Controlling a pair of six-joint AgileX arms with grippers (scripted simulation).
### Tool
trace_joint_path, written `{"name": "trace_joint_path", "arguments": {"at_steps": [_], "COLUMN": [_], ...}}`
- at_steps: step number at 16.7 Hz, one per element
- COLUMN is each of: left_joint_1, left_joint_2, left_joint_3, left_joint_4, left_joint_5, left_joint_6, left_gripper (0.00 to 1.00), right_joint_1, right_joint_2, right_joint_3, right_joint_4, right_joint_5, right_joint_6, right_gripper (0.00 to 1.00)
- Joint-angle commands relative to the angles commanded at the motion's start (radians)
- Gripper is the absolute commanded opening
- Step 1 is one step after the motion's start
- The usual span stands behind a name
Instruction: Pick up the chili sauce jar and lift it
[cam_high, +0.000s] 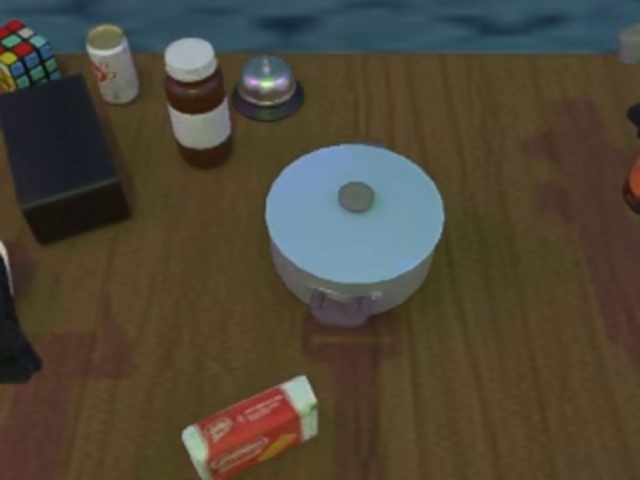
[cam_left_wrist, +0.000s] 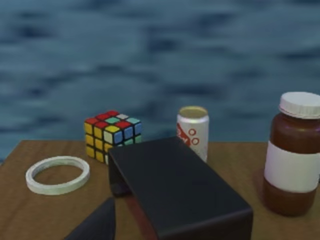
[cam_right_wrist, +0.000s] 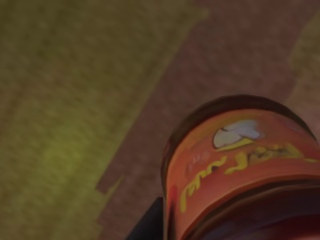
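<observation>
The chili sauce jar (cam_right_wrist: 240, 165) fills the right wrist view from close up: orange-red label with yellow lettering and a small pale mark, dark contents at its end. One dark finger (cam_right_wrist: 150, 222) of my right gripper presses against its side; the other finger is hidden behind the jar. The table looks far behind the jar. From above, only an orange sliver of the jar (cam_high: 633, 182) shows at the table's right edge. My left gripper (cam_high: 14, 330) is parked at the left edge, open, with one finger (cam_left_wrist: 97, 220) showing and nothing in it.
A round pale-blue lidded pot (cam_high: 354, 225) stands mid-table. A black box (cam_high: 60, 155), Rubik's cube (cam_high: 25, 55), white drink can, brown white-lidded jar (cam_high: 198, 100) and bell (cam_high: 268, 86) line the back left. A red packet (cam_high: 252, 428) lies near the front. A white ring (cam_left_wrist: 57, 174) lies beside the cube.
</observation>
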Motion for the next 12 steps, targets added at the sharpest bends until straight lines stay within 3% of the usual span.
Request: {"name": "trace_joint_path", "arguments": {"at_steps": [6, 12], "left_joint_1": [0.0, 0.0], "left_joint_2": [0.0, 0.0], "left_joint_3": [0.0, 0.0], "left_joint_4": [0.0, 0.0], "left_joint_5": [0.0, 0.0], "left_joint_6": [0.0, 0.0], "left_gripper": [1.0, 1.0], "right_joint_1": [0.037, 0.171], "right_joint_2": [0.02, 0.061], "right_joint_3": [-0.004, -0.044], "right_joint_4": [0.025, 0.103], "right_joint_5": [0.009, 0.037], "right_joint_6": [0.117, 0.558], "right_gripper": [0.0, 0.0]}}
